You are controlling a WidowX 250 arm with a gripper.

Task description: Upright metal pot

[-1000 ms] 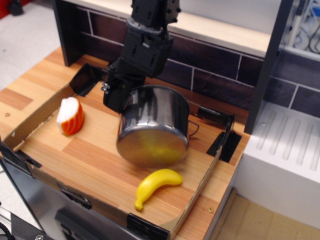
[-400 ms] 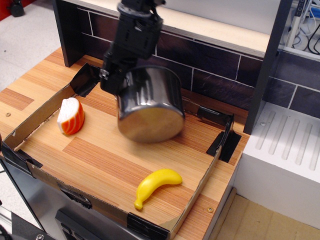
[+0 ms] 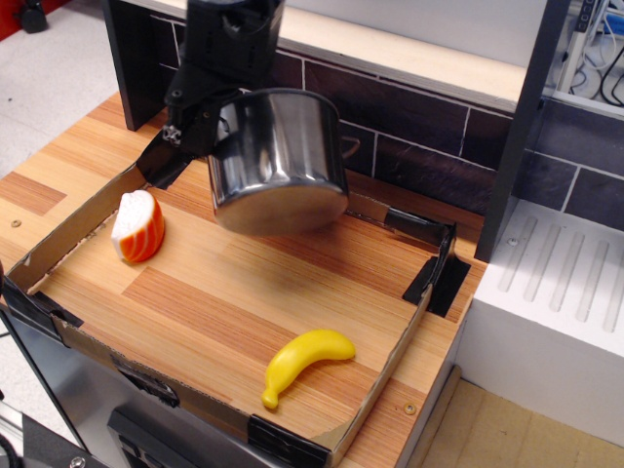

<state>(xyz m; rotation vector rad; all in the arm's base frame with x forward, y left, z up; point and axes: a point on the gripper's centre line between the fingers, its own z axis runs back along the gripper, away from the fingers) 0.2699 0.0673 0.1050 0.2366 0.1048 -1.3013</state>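
Observation:
The metal pot (image 3: 278,161) is a shiny steel cylinder held in the air above the back of the wooden board (image 3: 224,302), nearly upright, its base facing down and slightly toward me. One wire loop handle shows on its right side. My black gripper (image 3: 205,122) is at the pot's upper left and is shut on its rim; the fingertips are hidden by the pot.
A toy salmon sushi piece (image 3: 137,226) lies at the left of the board. A yellow toy banana (image 3: 304,362) lies at the front right. Low cardboard walls (image 3: 63,244) edge the board. A dark tiled back wall (image 3: 419,146) stands behind. A white ridged unit (image 3: 556,292) is at the right.
My gripper has lifted the pot up and to the left, and the pot has turned from lying tilted on the board toward upright.

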